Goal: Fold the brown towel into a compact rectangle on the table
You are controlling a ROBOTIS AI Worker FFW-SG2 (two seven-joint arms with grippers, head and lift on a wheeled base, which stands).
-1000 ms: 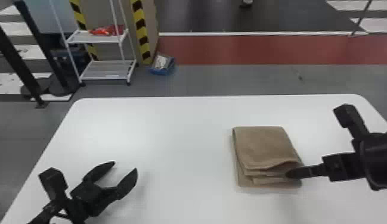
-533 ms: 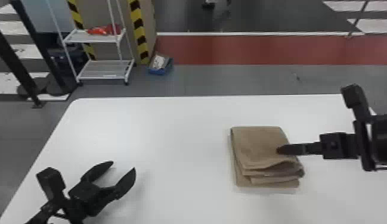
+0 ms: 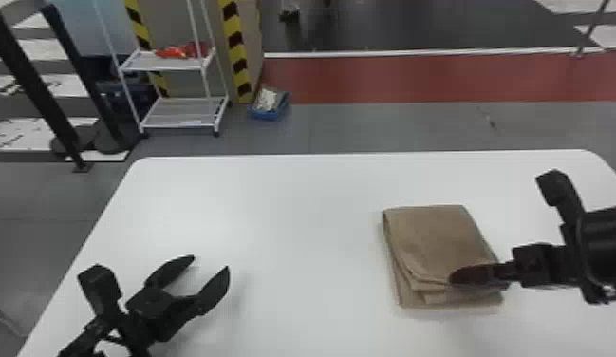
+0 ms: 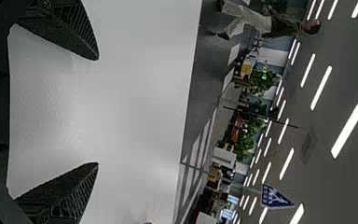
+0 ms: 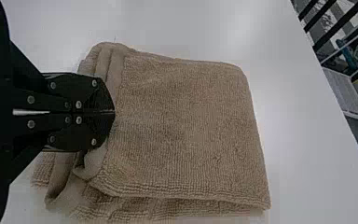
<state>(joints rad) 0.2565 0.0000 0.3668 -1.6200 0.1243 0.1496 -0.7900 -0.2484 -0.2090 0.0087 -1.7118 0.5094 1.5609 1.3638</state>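
The right claw (image 3: 455, 276) hides part of the brown towel (image 3: 430, 237)'s near edge, and the right arm (image 3: 601, 244) is cut off at the frame's right side. The folded towel lies right of centre on the white desk (image 3: 297, 213), under and beyond that claw's closed fingertips; contact is hard to tell. Lower left, the left claw (image 3: 210, 264) gapes wide, empty.

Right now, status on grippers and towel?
Left gripper, jaws open, left of brown towel. Right gripper, jaws shut, at its near edge, possibly obstructing. Towel folded, layers uneven there.
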